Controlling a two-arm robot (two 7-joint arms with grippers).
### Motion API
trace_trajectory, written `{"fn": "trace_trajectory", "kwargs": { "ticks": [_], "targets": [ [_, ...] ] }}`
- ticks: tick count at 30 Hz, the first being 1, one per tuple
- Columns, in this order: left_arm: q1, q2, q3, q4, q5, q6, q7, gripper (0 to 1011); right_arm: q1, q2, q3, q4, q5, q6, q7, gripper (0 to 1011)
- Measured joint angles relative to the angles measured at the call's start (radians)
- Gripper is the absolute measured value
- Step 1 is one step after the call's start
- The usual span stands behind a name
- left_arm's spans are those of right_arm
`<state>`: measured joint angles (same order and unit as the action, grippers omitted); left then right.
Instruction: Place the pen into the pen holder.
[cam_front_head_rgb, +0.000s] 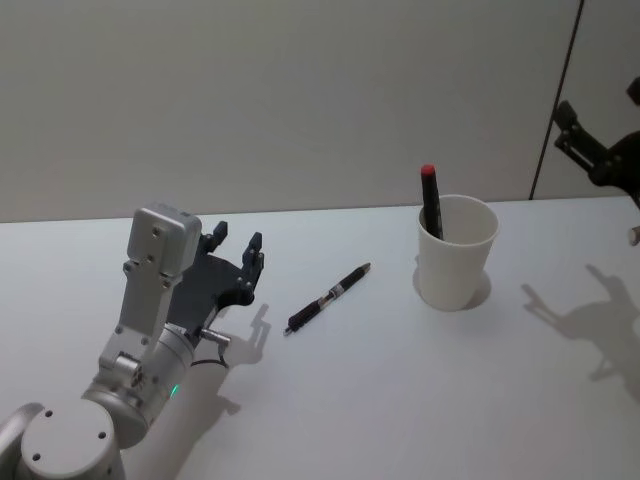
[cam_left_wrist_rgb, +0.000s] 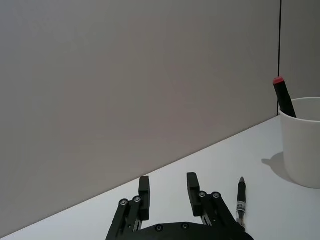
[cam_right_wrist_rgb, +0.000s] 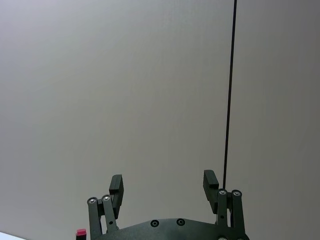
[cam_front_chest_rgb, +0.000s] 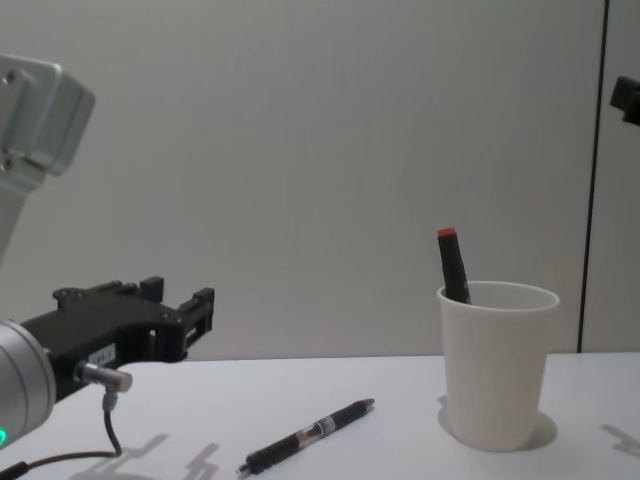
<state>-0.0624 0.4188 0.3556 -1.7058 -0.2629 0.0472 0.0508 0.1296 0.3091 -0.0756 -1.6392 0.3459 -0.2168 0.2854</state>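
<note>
A black pen lies flat on the white table, between my left gripper and the pen holder. The pen holder is a white paper cup standing upright right of centre, with a black red-capped marker leaning inside it. My left gripper hovers open a short way left of the pen, nothing between its fingers. In the left wrist view the gripper points toward the wall, left of the pen and the cup. My right gripper is open and raised high at the right, apart from the cup.
A plain grey wall stands behind the table's far edge. A dark vertical seam runs down the wall at the right. The chest view has the pen lying to the left of the cup.
</note>
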Motion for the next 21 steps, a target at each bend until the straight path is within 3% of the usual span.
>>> {"fn": "trace_trajectory", "kwargs": {
  "ticks": [8, 11, 14, 17, 21],
  "targets": [
    [0.004, 0.002, -0.006, -0.006, -0.009, -0.01, 0.017, 654, 0.0, 0.0, 0.0, 0.0, 0.0, 0.0, 0.0, 1002],
    [0.004, 0.002, -0.007, -0.007, -0.01, -0.011, 0.019, 788, 0.0, 0.0, 0.0, 0.0, 0.0, 0.0, 0.0, 1002],
    [0.004, 0.002, -0.008, -0.007, -0.01, -0.012, 0.019, 843, 0.0, 0.0, 0.0, 0.0, 0.0, 0.0, 0.0, 1002],
    [0.003, 0.004, -0.009, -0.004, -0.005, -0.014, 0.004, 942, 0.0, 0.0, 0.0, 0.0, 0.0, 0.0, 0.0, 1002],
    [-0.003, 0.007, -0.011, 0.008, 0.01, -0.019, -0.03, 1001, 0.0, 0.0, 0.0, 0.0, 0.0, 0.0, 0.0, 1002]
  ]
}}
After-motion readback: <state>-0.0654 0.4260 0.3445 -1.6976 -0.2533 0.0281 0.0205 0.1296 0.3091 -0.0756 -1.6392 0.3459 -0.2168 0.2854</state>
